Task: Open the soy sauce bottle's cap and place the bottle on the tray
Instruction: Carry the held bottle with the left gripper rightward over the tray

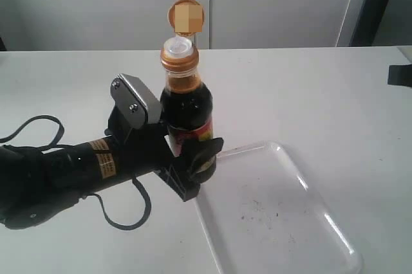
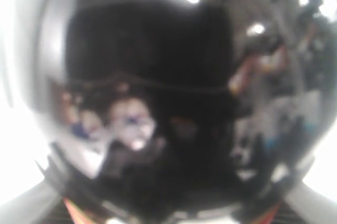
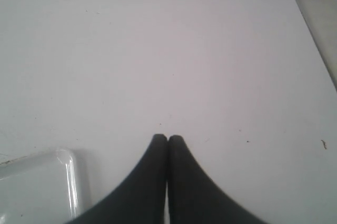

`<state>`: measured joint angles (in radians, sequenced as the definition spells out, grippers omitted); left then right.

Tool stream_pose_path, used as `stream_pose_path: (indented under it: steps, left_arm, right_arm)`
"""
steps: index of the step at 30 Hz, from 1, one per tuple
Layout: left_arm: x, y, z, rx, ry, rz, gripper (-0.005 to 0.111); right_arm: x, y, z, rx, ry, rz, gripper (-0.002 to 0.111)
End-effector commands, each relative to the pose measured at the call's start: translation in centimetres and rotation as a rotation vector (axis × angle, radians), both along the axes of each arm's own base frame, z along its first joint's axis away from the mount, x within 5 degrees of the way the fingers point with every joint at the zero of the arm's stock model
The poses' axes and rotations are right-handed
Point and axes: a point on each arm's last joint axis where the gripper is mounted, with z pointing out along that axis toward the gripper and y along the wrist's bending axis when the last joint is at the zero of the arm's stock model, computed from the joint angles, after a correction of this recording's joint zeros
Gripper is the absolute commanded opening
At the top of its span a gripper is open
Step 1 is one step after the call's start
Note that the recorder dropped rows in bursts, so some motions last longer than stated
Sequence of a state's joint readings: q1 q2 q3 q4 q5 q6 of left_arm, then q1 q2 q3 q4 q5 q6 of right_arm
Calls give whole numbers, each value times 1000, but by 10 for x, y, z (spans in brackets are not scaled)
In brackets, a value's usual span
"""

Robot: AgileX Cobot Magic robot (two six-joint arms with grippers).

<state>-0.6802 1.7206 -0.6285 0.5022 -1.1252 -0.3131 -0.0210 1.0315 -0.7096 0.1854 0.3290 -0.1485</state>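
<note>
We see the soy sauce bottle (image 1: 187,103) upright, just beside the far-left corner of the tray (image 1: 302,235), and we cannot tell whether its base is lifted or still touching the table (image 1: 309,87). The cap (image 1: 186,17) is already flipped open, standing up on its hinge above the white spout (image 1: 178,45). The left gripper (image 1: 183,152) is closed around the bottle's lower body at the label, one finger (image 1: 205,155) wrapping its front. The left wrist view is a dark blur, probably the bottle pressed close to the lens, so it adds little. The right gripper (image 3: 167,141) holds nothing, its fingertips pressed together, above bare table near a tray corner (image 3: 66,171).

What remains, we judge, is carrying the bottle over the rim. With the spout uncovered, any tilt or jolt could spill sauce. The low rim could catch the base and tip the bottle, and a low grip leaves the top free to sway.
</note>
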Motion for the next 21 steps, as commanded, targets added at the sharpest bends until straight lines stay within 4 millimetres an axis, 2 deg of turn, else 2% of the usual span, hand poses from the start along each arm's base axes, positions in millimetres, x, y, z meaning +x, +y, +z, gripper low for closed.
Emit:
stream_pose_path:
  steps: [1,11,17,21]
  left_arm:
    - [-8,-21,28,-151,-83,-37,0]
    - [-22,-46,33,-183,-87,-86,0]
    - [-23,-64,13,-149,-54,-119,0]
    - [-21,-67,5,-133,-39,-118,0]
  right_arm:
    - [0,-2,0,3,-12,-9,0]
    - [0,-1,0,21,-15,-15,0]
    - [0,-1,-2,20,-10,-15,0]
    - [0,-1,-3,20,-11,-16,0]
